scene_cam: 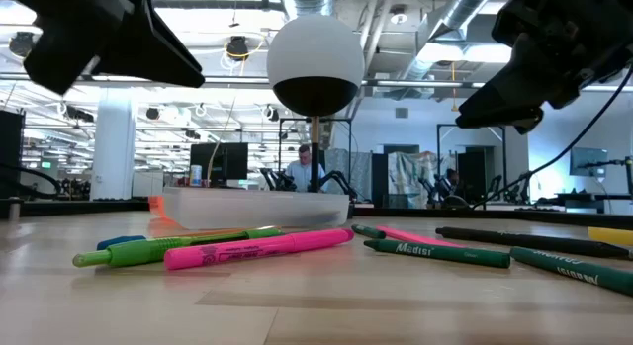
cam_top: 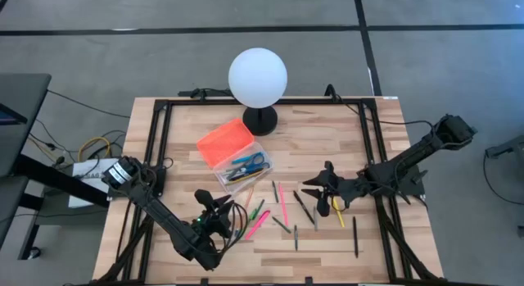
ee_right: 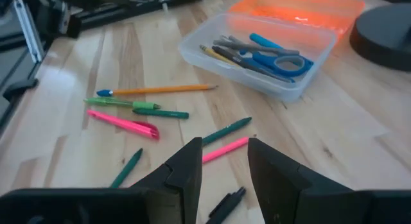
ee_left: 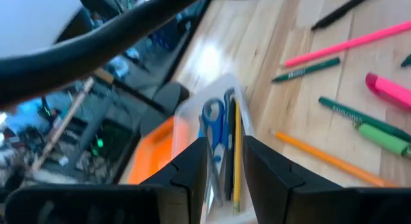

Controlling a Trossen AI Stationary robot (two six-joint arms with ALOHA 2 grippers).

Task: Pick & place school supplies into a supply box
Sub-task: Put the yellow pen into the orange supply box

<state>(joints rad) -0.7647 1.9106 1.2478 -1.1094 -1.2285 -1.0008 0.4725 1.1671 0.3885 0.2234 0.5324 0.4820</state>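
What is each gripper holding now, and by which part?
Nothing. The left gripper and the right gripper are both open and empty, above the table.

Left hand [cam_top: 214, 206] and right hand [cam_top: 321, 190] both above the table, fingers parted, empty.

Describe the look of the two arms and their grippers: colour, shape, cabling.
Both arms are black, built of slim jointed links. The left gripper and right gripper each end in two flat, dark, wedge-shaped fingers with angular edges. A thick black cable loops past the left wrist camera. The left arm's base joint carries a silvery ring. No markings are legible.
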